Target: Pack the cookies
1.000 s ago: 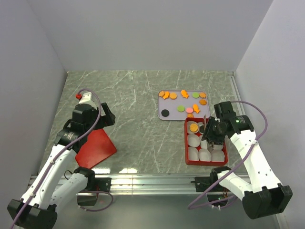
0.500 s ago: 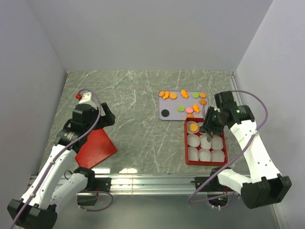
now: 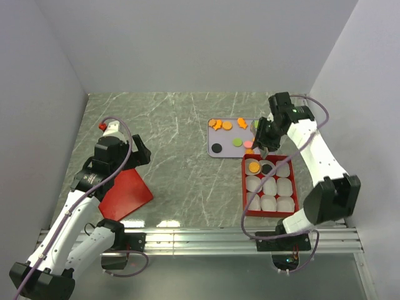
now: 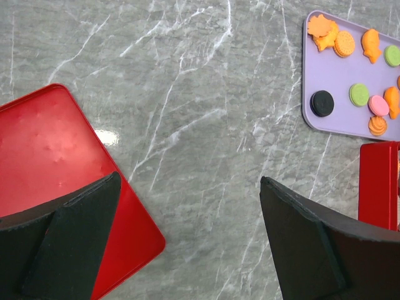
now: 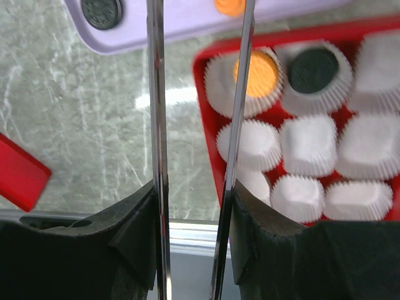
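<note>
Several cookies [image 3: 237, 142] in orange, green, pink and black lie on a lavender tray [image 3: 215, 139]. Just in front of it, a red box [image 3: 245, 187] holds white paper cups; one cup has an orange cookie [image 3: 254, 167] and the one beside it a black cookie [image 3: 267, 167]. My right gripper [image 3: 261, 147] hovers over the tray's near edge. Its long metal fingers [image 5: 154, 94] stand apart with nothing between them, so the gripper [image 5: 200, 12] is open. Over bare table at the left, my left gripper [image 4: 187, 181] is wide open and empty.
A red square lid [image 3: 125, 194] lies flat on the table under the left arm, its corner [image 4: 125, 219] beside the left finger. The other cups [image 5: 306, 144] in the box are unfilled. Walls close in the table on the left, back and right.
My right arm has swung from over the red box toward the lavender tray, its jaws narrowing slightly. A black cookie now shows in the cup it was covering. The left arm has not moved.
</note>
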{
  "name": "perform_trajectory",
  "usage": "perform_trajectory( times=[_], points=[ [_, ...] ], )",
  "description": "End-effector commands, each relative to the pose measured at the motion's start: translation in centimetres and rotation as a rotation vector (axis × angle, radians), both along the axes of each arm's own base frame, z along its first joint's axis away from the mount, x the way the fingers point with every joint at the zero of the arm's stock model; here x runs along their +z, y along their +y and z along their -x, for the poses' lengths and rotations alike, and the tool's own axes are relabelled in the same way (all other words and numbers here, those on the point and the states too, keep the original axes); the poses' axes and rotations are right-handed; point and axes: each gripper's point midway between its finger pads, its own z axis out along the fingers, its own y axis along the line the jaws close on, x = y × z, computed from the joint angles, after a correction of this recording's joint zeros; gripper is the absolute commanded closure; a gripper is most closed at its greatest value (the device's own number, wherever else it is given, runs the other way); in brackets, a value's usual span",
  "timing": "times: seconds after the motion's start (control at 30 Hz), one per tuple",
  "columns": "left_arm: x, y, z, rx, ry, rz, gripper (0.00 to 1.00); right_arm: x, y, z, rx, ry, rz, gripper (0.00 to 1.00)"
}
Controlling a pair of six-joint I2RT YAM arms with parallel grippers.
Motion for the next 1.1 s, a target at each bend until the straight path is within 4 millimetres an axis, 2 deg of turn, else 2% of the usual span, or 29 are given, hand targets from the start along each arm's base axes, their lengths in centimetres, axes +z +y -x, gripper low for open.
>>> perform_trajectory(
  times=[0.0, 0.07, 0.1, 0.17, 0.2, 0.37, 0.7, 1.07],
  points=[
    [0.7, 0.3, -0.1, 0.023, -0.031, 0.004, 0.01, 0.5, 0.9, -4.0, 0.051, -0.05, -0.022, 0.52],
    [0.6, 0.5, -0.1, 0.034, -0.028, 0.0, 0.01, 0.5, 1.2, -5.1, 0.066, -0.049, -0.022, 0.52],
    [0.6, 0.5, -0.1, 0.036, -0.028, -0.002, 0.01, -0.6, 1.3, -5.6, 0.067, -0.016, -0.017, 0.52],
    [0.6, 0.6, -0.1, 0.042, -0.025, -0.005, 0.01, -0.8, 1.4, -6.5, 0.077, -0.01, -0.012, 0.5],
    [0.6, 0.8, -0.2, 0.05, -0.026, -0.007, 0.01, -1.7, 1.4, -6.9, 0.079, 0.014, -0.006, 0.5],
    [0.4, 1.0, -0.2, 0.066, -0.02, -0.012, 0.01, -3.2, 1.1, -8.4, 0.091, 0.054, 0.029, 0.48],
    [0.4, 1.6, -0.2, 0.097, -0.019, -0.02, 0.01, -6.0, 0.8, -10.4, 0.088, 0.121, 0.079, 0.45],
    [0.3, 1.7, -0.3, 0.108, -0.012, -0.026, 0.01, -7.4, 2.5, -11.9, 0.121, 0.151, 0.095, 0.45]
  ],
)
